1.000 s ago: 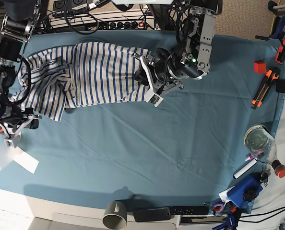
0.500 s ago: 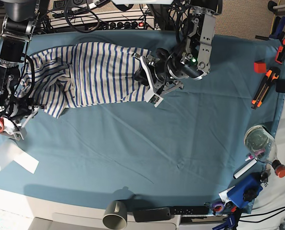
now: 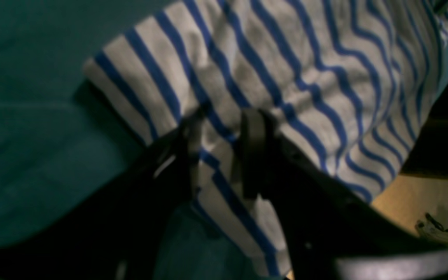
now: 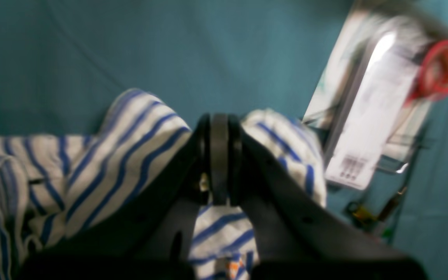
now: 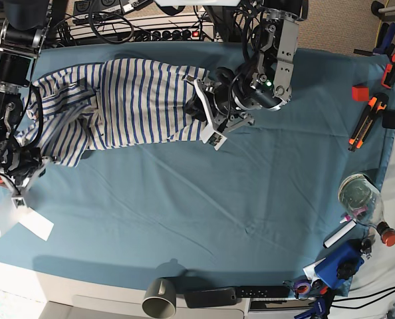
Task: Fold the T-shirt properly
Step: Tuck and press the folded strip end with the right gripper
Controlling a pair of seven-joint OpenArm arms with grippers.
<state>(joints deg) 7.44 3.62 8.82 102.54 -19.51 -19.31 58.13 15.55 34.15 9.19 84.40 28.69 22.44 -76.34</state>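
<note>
**Both ends pinched, folding barely begun**

At the left of the base view, the right pincer (image 5: 18, 174) was closed tight on a bunched corner of the shirt (image 5: 128, 100); in its wrist view the pads (image 4: 219, 155) met with striped cloth spilling out to either side and below them. Just beyond it lay a clear packet (image 4: 368, 128) with a red ring.

The shirt stretched from there across the far part of the teal cloth (image 5: 204, 199), rumpled and doubled over near that pincer, smoother toward the other.

At the shirt's opposite end, the left pincer (image 5: 209, 118) stood part open with a fold of striped fabric between its pads (image 3: 252, 155), so it looked clamped on the hem.

No neat fold showed yet. By my reading, the garment was only gathered lengthwise and gripped; spreading, sleeve tucks and the final folds all remained.
</note>
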